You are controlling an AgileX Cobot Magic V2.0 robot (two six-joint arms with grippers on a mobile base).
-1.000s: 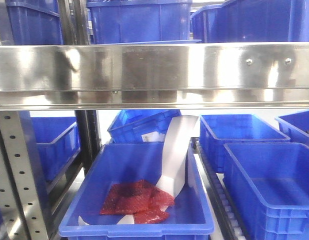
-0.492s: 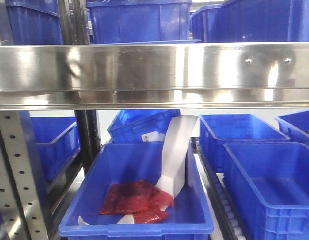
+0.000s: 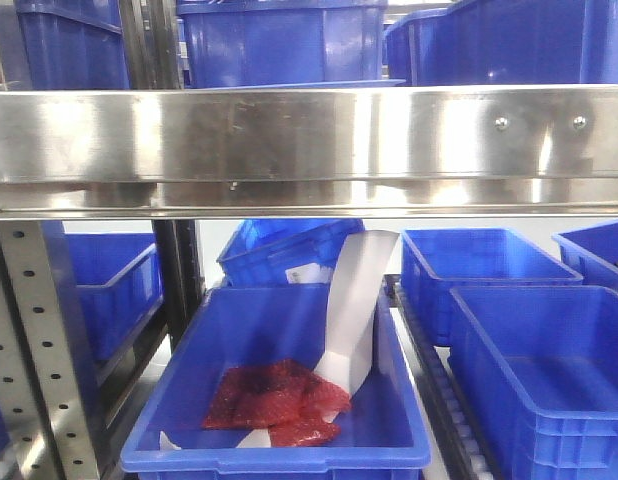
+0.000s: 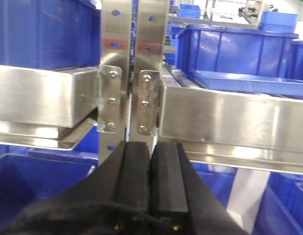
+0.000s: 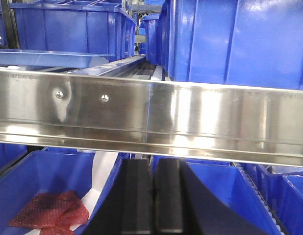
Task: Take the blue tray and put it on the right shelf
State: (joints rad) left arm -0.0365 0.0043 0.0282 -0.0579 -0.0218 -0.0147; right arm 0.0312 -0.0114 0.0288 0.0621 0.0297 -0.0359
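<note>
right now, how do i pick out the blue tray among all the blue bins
Find the right shelf, the level with the wide shiny steel front rail. The blue tray lies just behind that rail. It alone is low and flat with a flared rim; the bins around it are deep and tall.

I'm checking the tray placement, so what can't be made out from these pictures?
- Blue tray: left wrist view shows only its near edge; the shelf rail hides the rest.
- Tray in front view: the shelf rail hides all but a sliver.
- Red packets: right wrist view's bottom edge cuts them off.
</note>
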